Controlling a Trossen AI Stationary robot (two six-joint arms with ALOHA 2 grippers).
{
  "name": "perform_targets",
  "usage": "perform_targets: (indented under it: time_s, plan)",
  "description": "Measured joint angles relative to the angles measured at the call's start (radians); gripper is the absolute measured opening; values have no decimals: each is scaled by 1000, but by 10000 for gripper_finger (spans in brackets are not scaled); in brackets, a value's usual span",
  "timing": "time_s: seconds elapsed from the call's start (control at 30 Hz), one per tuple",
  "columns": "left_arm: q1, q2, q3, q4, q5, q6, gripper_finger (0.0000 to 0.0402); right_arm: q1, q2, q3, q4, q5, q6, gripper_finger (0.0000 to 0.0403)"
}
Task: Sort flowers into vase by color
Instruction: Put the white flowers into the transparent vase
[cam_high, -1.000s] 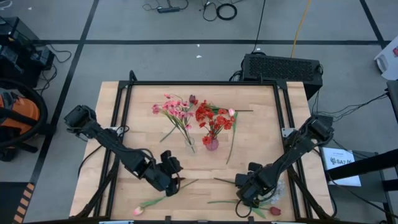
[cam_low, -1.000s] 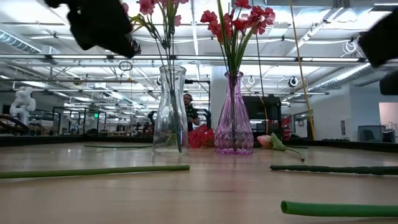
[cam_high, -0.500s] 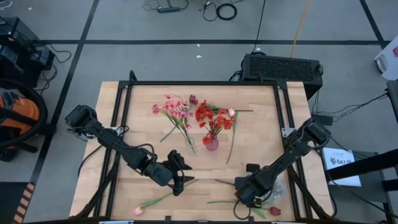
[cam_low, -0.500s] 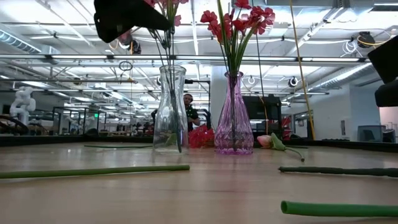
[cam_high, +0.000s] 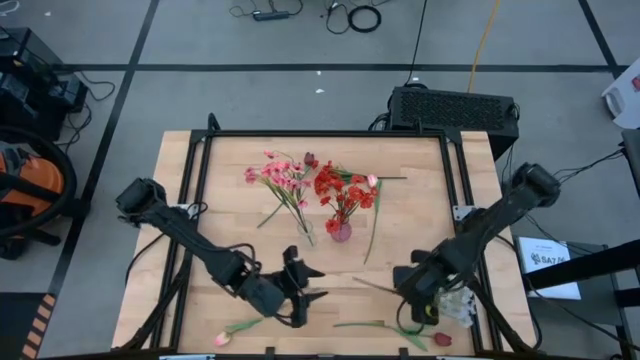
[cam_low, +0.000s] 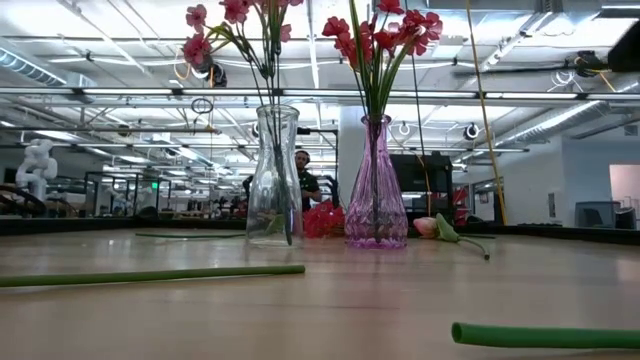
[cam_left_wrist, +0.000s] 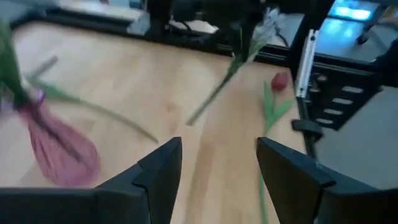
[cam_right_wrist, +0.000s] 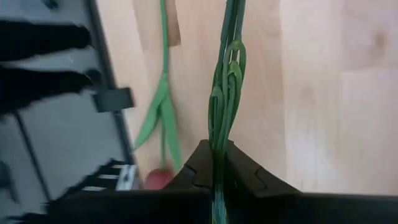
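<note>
A clear vase (cam_high: 305, 236) with pink flowers (cam_high: 282, 176) and a purple vase (cam_high: 341, 232) with red flowers (cam_high: 342, 190) stand mid-table. My right gripper (cam_high: 416, 300), near the front right, is shut on a pale-bloomed flower's green stem (cam_high: 375, 289); its bloom (cam_high: 456, 304) shows beside the arm. A red tulip (cam_high: 441, 340) lies along the near edge. A pink tulip (cam_high: 222, 340) lies at the front left. My left gripper (cam_high: 306, 286) hovers open over the pink tulip's stem end, touching nothing. My right gripper pinches the pale flower's stem (cam_right_wrist: 219, 155) between its two fingers, where the narrow leaves (cam_right_wrist: 227, 81) sit, nearer the bloom than the cut end. The fingers come from above and lie across the stem. The cut end (cam_high: 356, 284) points toward the table's left, over the wood.
A pink tulip (cam_high: 372, 182) on a long stem lies right of the purple vase, and a dark red bloom (cam_high: 310, 159) lies behind the vases. Black frame rails (cam_high: 452, 180) border the table. Bare wood lies between the vases and the near edge.
My right gripper has shut on the pale flower's stem and risen, going slightly toward the table's right; the stem has left the tabletop. My left gripper has moved toward the right and near edges, staying open.
</note>
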Motion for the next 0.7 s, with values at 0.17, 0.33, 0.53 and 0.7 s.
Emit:
perform_targets:
  time_s: [0.17, 0.33, 0.53, 0.7]
  plan:
    - [2, 114, 142, -23, -78, 192, 214, -38, -156, -4, -37, 75, 125, 2]
    - [10, 199, 260, -27, -185, 430, 214, -49, -291, -47, -24, 85, 291, 1]
    - [40, 281, 372, -23, -281, 713, 214, -49, -433, -226, 210, 65, 544, 1]
    - [71, 341, 439, -15, -283, 896, 214, -49, -504, -367, 611, 113, 636, 1]
